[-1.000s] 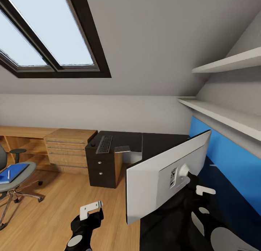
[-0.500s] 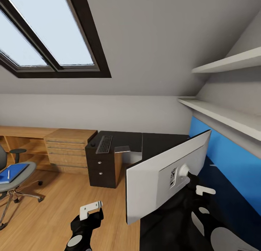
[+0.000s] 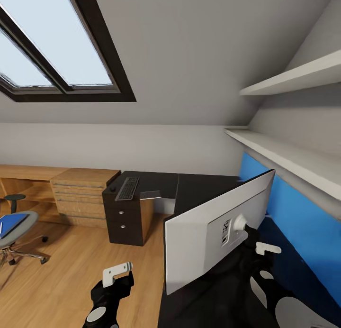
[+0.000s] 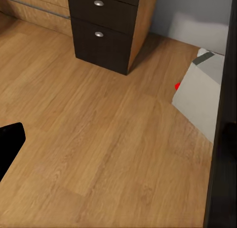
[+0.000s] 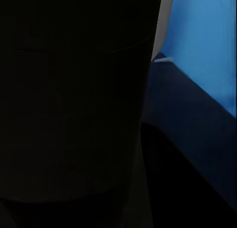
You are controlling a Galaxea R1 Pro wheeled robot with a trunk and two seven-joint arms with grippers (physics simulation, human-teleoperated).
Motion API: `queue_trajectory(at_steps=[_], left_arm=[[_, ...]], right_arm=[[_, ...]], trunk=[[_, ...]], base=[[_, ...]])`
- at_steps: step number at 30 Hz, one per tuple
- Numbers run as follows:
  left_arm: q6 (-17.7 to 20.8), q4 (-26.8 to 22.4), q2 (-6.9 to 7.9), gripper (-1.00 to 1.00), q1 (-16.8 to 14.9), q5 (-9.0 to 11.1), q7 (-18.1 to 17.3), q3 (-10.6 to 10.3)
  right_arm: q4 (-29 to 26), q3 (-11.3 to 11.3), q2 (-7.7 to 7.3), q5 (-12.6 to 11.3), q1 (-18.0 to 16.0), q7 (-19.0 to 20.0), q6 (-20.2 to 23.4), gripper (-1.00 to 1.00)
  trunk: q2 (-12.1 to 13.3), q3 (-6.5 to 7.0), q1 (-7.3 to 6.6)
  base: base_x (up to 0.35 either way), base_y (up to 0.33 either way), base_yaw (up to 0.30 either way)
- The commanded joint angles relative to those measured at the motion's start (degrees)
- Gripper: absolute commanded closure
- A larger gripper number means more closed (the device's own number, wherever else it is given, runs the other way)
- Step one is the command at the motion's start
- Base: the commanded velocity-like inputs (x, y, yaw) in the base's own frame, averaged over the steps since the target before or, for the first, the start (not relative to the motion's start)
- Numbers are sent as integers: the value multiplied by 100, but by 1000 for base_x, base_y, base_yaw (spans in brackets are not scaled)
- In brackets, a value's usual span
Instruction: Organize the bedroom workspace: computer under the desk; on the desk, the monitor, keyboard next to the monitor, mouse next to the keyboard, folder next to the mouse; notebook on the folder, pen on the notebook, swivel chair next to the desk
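Progress looks partial. At centre-left of the head view the keyboard (image 3: 128, 188) already lies on the far wing of the bench (image 3: 199, 188), with a small dark lump that may be the mouse (image 3: 112, 188) just beside its left end; it is too small to be sure. The computer (image 4: 202, 97) sits on the floor by the drawers, its red light showing, roughly under the bench. The monitor (image 3: 215, 231) fills the lower right of that frame, tilted, white back toward the camera, over the near wing. The folder (image 3: 10, 222) remains on the chair (image 3: 16, 228) at the left edge, well apart from the bench, so folder, notebook, pen and chair are all still to be done.

The right end effector (image 3: 258, 242) sits right behind the monitor at its stand mount, apparently gripping the stand, though its wrist view is almost wholly dark and the closure cannot be told. The left end effector (image 3: 117, 274) hangs over bare floor at the lower left, holding nothing; how wide it is cannot be told.
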Motion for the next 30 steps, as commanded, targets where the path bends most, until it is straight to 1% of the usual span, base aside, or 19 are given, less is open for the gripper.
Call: queue_trajectory(at_steps=[1,3,6,9,30], left_arm=[[13,-13,13,-100,-2,43,40,-3],[10,-21,57,-100,-2,47,34,-3],[13,-26,81,-100,-2,48,32,-3],[15,-28,89,-100,-2,49,34,-3],[16,-29,92,-100,-2,49,40,6]], right_arm=[[13,28,-3,-69,-4,-19,-40,100],[13,28,-4,-69,-4,-19,-40,100],[13,27,-4,-71,-4,-19,-40,100],[13,24,-2,-76,-4,-19,-43,100],[5,27,14,-79,-4,7,-47,100]], trunk=[[-8,-10,2],[-8,-10,2],[-8,-10,2],[-8,-10,2],[-8,-10,2]], base=[[0,-326,0],[0,-322,0],[0,-294,0],[0,-144,0],[0,-5,0]])
